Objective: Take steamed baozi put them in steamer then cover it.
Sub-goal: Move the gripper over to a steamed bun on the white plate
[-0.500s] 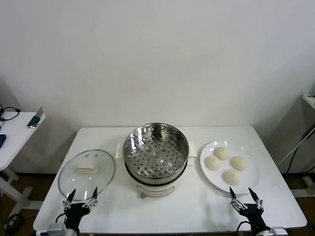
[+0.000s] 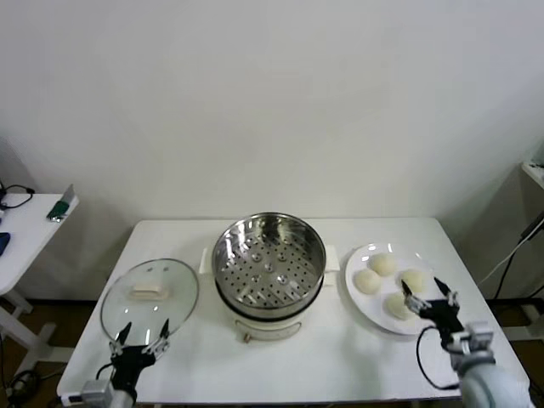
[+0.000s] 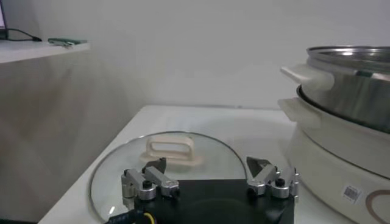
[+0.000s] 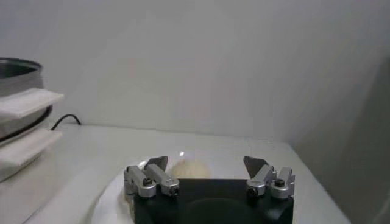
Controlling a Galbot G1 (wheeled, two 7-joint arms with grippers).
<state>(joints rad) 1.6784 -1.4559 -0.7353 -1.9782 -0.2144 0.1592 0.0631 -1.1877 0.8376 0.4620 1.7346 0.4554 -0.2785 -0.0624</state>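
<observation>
- Four steamed baozi (image 2: 390,285) lie on a white plate (image 2: 354,285) at the robot's right of the steamer (image 2: 269,272); none is in the steamer yet.
- Right end effector (image 2: 427,291): half a second earlier it sat at the near edge of the worktop (image 2: 340,365); it has since advanced over the plate's near-right rim, between the two nearer buns. Its jaws are spread wide and grip nothing. In the right wrist view one bun (image 4: 190,167) sits just ahead, between the spread tips.
- Judged meaning: the first pick is beginning; the advance lines the end effector up on a bun, but no contact shows.
- Left end effector (image 2: 143,334): released, empty, parked at the near-left edge of the worktop, just short of the cover (image 2: 150,299), barely moved from its earlier place.
- Steamer: lidless at the worktop's centre, its perforated tray (image 2: 269,279) bare.
- Cover: flat on the worktop at the steamer's left, handle (image 3: 171,149) up, well apart from the plate.
</observation>
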